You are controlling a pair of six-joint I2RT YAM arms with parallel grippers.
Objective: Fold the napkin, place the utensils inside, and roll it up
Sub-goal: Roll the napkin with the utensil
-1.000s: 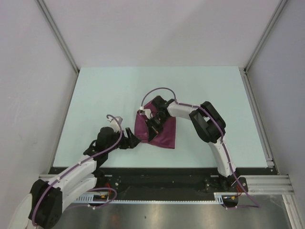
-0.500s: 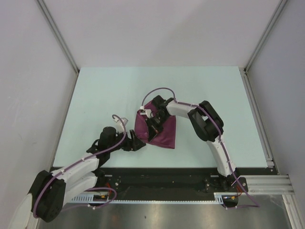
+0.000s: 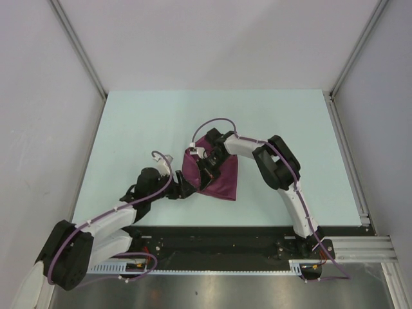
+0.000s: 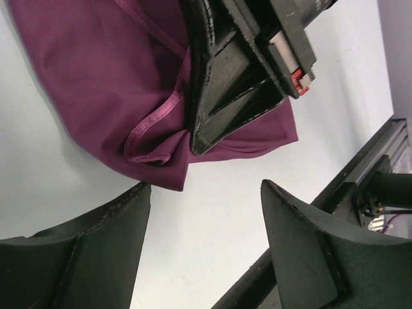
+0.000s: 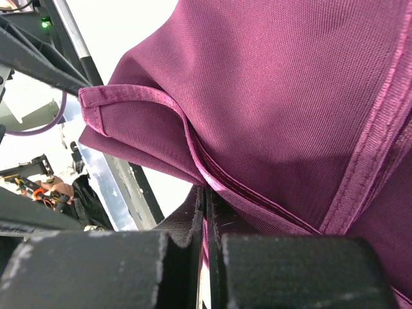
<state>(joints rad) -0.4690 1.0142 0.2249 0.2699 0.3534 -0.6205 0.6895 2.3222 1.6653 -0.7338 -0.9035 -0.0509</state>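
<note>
Now our left tool [image 3: 183,188], spread and empty, sits just beside the napkin [image 3: 222,180], toward the left edge of the table [image 3: 141,116]; our right tool [image 3: 205,170] pinches its fold.

The left arm [image 3: 103,222] and the right arm [image 3: 297,206] have white shells and bulky black joints. A thin purple cable [image 3: 215,120] runs along each. The left hand [image 4: 205,187] has matte black wedge fingers [image 4: 302,257]; the right hand [image 4: 196,138] has a small red part [image 4: 297,76].
</note>
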